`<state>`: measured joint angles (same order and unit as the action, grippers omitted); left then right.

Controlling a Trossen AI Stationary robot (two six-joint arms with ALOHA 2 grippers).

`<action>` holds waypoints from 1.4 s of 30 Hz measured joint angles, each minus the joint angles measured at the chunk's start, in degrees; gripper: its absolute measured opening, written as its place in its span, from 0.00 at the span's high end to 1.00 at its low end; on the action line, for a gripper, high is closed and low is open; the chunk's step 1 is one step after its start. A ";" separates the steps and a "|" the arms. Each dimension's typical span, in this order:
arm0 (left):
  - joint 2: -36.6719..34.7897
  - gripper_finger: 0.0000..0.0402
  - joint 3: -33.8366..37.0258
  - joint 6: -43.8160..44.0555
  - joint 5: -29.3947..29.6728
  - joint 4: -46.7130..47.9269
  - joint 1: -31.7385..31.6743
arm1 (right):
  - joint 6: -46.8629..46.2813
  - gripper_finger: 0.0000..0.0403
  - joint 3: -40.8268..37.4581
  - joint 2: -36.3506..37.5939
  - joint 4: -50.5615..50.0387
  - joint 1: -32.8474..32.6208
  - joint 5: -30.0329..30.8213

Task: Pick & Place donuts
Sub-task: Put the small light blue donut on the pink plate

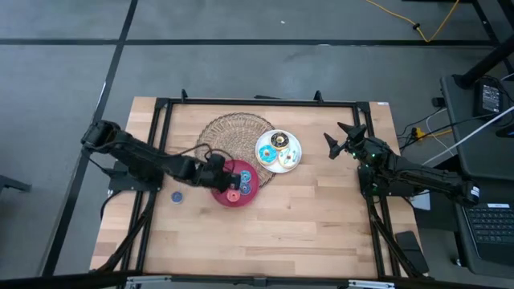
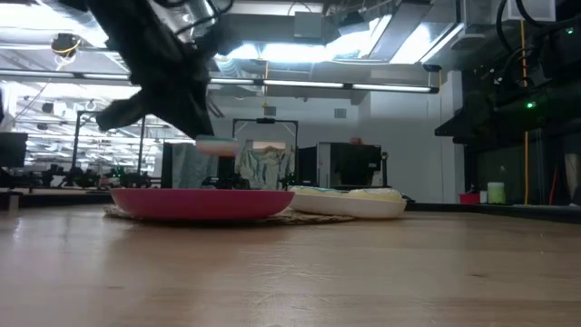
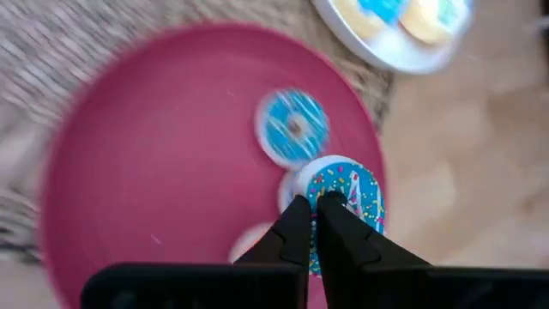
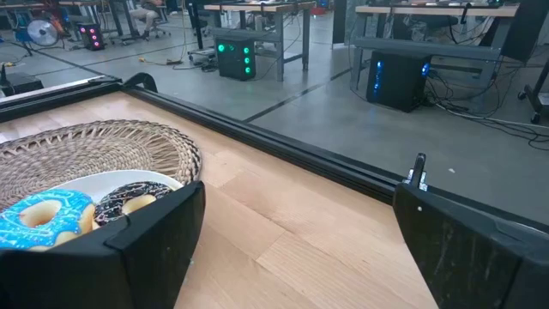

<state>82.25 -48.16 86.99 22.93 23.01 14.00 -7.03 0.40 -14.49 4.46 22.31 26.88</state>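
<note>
While hovering over the red plate (image 1: 225,195), left gripper (image 3: 314,206) pinched fully shut, fingertips pressed together, gripping a blue-iced sprinkled donut. Just past the fingertips, lying flat on the smooth round plate: a smaller blue ring (image 3: 293,127). Resting partly on the coarse woven wicker mat (image 1: 229,128), that plate; overlapping the mat's other edge, a glossy white plate (image 1: 291,164) holding a cyan donut (image 4: 39,215) and a chocolate one (image 4: 129,200). Sitting alone on the pale wooden plank table (image 1: 305,217), a tiny navy ring (image 1: 177,197). Waiting near the table's right edge, right gripper (image 1: 344,141), fingers spread wide, empty. Beyond, grey floor, desks, strip lights.
</note>
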 joint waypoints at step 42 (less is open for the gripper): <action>9.85 0.80 0.00 0.77 -1.22 1.13 -10.07 | 0.00 0.07 0.00 -0.01 0.01 -0.01 0.00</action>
<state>92.09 -48.16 87.77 21.71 24.14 3.92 -7.03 0.40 -14.50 4.47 22.31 26.88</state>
